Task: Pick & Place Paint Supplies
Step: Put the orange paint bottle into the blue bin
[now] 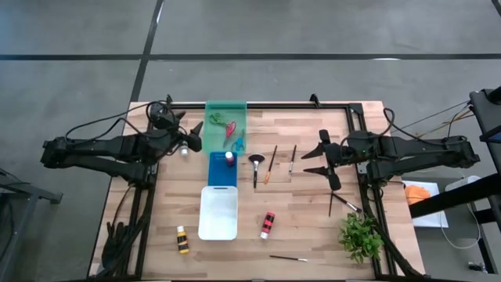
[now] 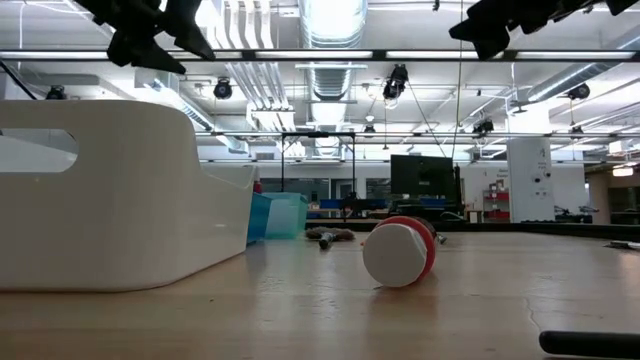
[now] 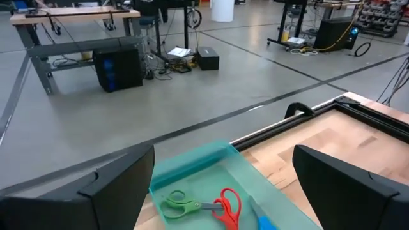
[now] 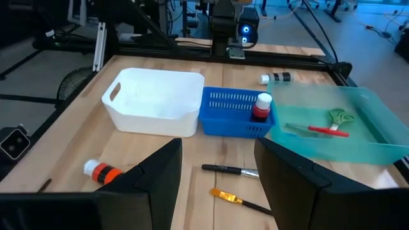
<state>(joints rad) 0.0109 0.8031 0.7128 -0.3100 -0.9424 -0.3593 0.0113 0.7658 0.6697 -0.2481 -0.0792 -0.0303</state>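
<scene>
Wooden table (image 1: 313, 227), workshop floor beyond: my right gripper (image 1: 315, 161), fingers apart and empty, hovers just beside the brushes (image 1: 272, 164), whose long axes run fore-aft between it and the blue tray (image 1: 222, 178); my left gripper (image 1: 192, 139), fingers wide, waits farther off by the green tray (image 1: 213, 125)

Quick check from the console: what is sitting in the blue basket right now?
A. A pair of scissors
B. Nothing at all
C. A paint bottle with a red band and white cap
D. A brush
C: the right wrist view shows a red-banded bottle with a white cap standing inside the blue basket; the scissors lie in the green tray instead.
</scene>
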